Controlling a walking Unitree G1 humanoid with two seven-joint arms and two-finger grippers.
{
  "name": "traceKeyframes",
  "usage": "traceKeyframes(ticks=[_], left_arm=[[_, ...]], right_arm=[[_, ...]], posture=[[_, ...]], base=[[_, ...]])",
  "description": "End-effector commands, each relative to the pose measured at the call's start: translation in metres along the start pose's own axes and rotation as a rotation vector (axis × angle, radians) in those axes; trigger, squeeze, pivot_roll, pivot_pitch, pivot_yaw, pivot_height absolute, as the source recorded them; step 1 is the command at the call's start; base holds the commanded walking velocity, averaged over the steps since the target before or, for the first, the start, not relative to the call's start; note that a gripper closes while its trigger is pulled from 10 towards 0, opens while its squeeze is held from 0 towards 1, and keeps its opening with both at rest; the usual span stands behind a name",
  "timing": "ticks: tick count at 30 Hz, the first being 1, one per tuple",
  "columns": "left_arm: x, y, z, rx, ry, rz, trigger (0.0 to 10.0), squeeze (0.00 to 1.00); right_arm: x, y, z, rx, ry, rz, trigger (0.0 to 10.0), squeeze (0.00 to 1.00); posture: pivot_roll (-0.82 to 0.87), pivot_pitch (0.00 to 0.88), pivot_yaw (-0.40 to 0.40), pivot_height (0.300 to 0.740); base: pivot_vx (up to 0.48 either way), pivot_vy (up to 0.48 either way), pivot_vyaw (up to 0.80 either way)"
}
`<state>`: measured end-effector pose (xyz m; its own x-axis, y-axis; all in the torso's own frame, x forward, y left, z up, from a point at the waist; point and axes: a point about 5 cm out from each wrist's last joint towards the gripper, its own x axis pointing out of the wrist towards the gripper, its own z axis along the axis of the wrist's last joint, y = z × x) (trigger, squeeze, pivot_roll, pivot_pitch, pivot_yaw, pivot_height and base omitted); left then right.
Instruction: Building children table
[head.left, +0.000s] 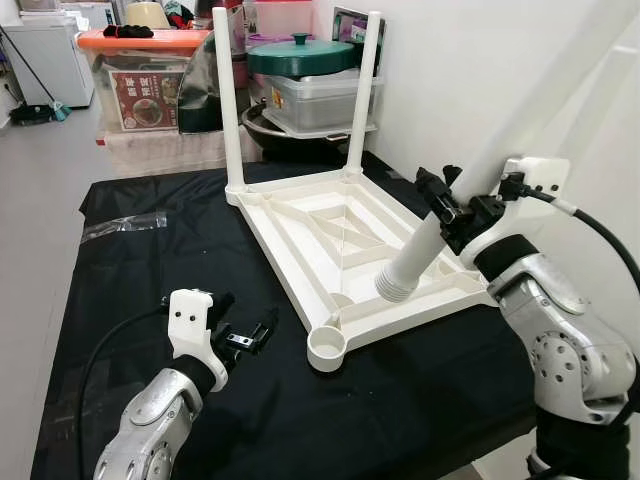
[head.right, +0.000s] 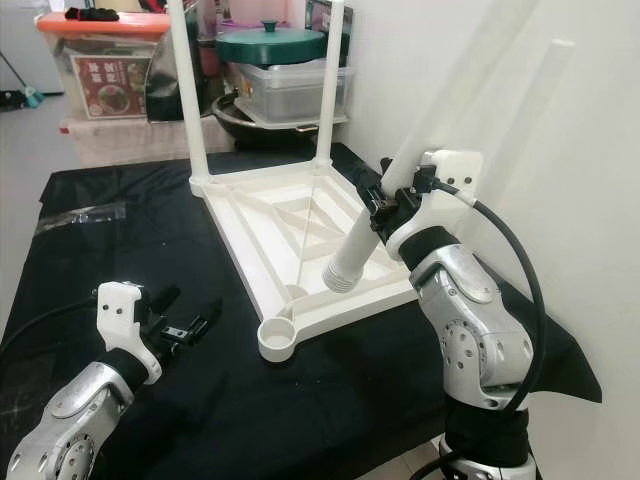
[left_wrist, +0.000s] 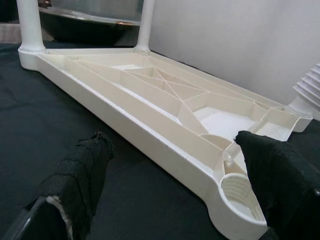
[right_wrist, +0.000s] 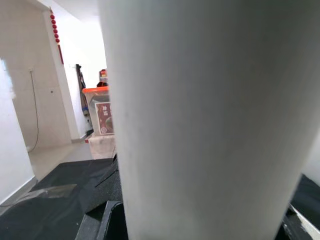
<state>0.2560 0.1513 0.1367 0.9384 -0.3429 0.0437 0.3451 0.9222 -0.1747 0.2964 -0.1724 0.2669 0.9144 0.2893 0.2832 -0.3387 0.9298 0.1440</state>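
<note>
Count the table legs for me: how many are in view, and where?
3. Two stand upright in the far corners of the upside-down tabletop: far-left leg and far-right leg. The third leg is in the right end effector, tilted over the near-right corner.

Bench (head.left: 120, 290): draped in black cloth. On it: one white plastic table top (head.left: 340, 245), upside down, underside ribs showing. Also one strip of clear tape (head.left: 125, 226), near the far left edge.

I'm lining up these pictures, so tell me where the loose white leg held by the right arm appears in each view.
Left eye: loose leg, right of centre.
Right eye: centre, slanting over the tabletop.
Left wrist: threaded end at the frame's right edge.
Right wrist: close-up.
Shared landmark: empty corner socket.
</note>
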Motion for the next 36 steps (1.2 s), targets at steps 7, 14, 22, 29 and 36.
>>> traceKeyframes(ticks=[7,14,22,29,36], left_arm=[[-0.0002,0.0013,-0.002,-0.004,0.007,0.006,10.0,0.0],[0.0001,0.0013,-0.002,0.0,0.009,0.004,10.0,0.0],[0.0011,-0.0004,-0.004,-0.002,0.021,0.0,10.0,0.0],[0.001,0.0014,-0.0028,0.0,0.011,0.011,10.0,0.0],[0.0012,0.0017,-0.003,0.008,0.013,0.017,10.0,0.0]], right_arm=[[0.001,0.0003,0.0002,0.01,-0.015,0.0,10.0,0.0],[0.0009,0.0006,-0.0002,0.011,-0.015,0.001,10.0,0.0],[0.0002,0.0014,-0.0011,0.014,-0.012,0.007,10.0,0.0],[0.0004,0.002,-0.0014,0.012,-0.011,0.011,10.0,0.0],[0.001,0.0041,-0.0024,-0.041,0.002,0.026,10.0,0.0]], posture=[[0.01,0.0,-0.066,0.74],[0.0,0.0,-0.066,0.74],[0.0,0.0,-0.065,0.74],[0.0,0.0,-0.067,0.74],[0.0,0.0,-0.069,0.74]], base=[[0.0,0.0,0.0],[0.0,0.0,0.0],[-0.229,0.0,0.0],[-0.163,0.0,0.0],[0.0,0.0,0.11]])
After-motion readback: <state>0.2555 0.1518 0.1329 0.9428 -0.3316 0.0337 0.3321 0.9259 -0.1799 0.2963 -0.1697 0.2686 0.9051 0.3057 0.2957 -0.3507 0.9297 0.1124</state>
